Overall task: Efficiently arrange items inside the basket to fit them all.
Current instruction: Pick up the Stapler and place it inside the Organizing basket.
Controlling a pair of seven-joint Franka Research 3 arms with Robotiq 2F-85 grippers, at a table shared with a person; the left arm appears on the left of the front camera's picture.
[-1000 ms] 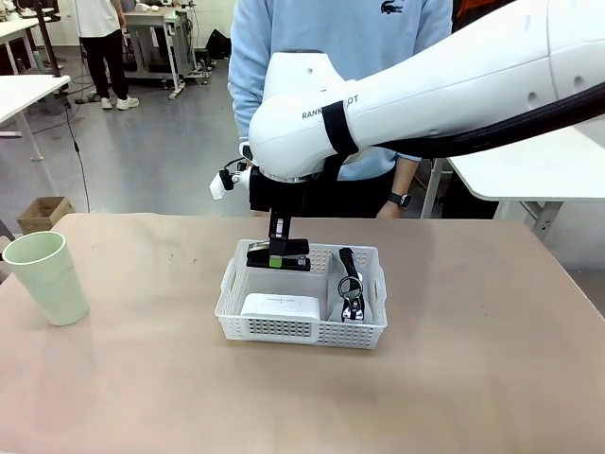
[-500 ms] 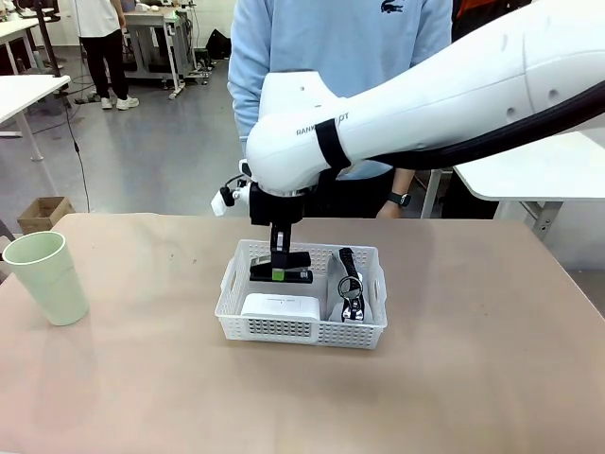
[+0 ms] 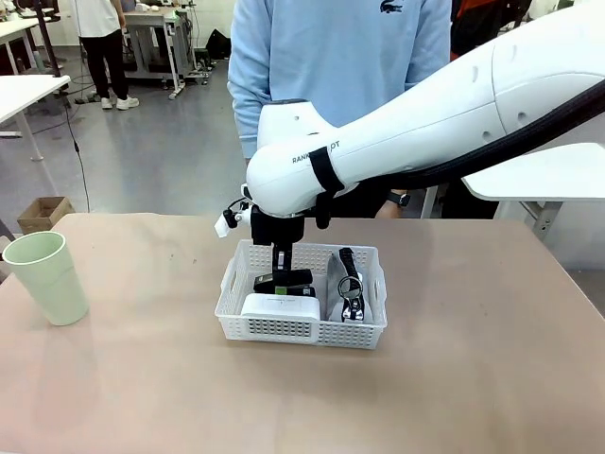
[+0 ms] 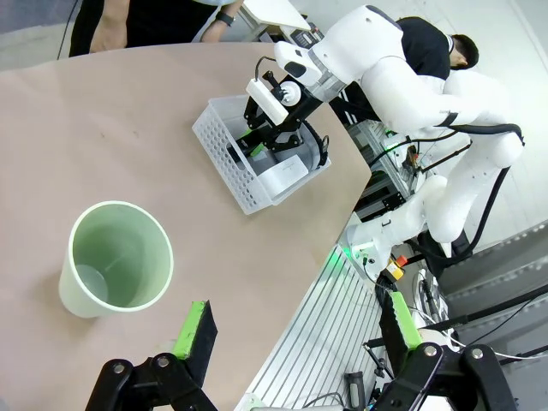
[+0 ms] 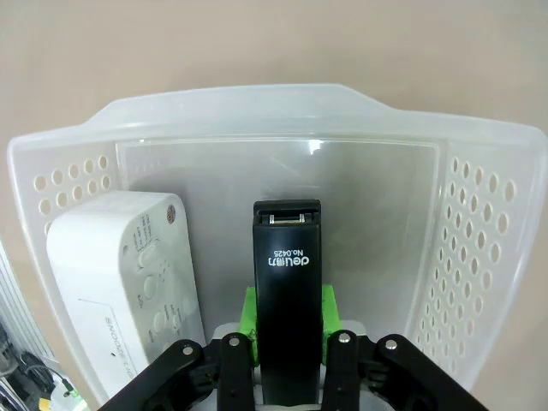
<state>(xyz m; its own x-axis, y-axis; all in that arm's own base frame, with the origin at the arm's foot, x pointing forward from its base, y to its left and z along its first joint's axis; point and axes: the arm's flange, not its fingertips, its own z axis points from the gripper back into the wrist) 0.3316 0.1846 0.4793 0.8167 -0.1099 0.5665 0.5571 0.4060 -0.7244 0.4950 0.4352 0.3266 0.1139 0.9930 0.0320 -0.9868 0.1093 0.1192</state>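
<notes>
Your right gripper [image 5: 288, 321] is clamped on the black stapler [image 5: 287, 282], its green pads pressed to the stapler's two long sides low in the right wrist frame. The stapler is a slim, matte black bar with a small metal slot at its far end. White print on its top reads "deli No.0425", upside down to you. It hangs inside the white basket [image 5: 479, 257], at the centre of that frame; you cannot tell whether it touches the floor. The basket has rows of round holes along its side walls.

Left of the stapler lies the white block [image 5: 120, 274], rounded at the corners, with grey print too small to read. In the front view, the grey zip case [image 3: 351, 288] with its black strap sits in the right part of the basket. The white arm above carries dark lettering partly hidden by a black strap.

The pale green cup [image 3: 47, 276] stands upright at the left edge of the front frame, well apart from the basket. Your left gripper [image 4: 298, 325] hangs with its jaws spread wide, holding nothing, near the cup.
</notes>
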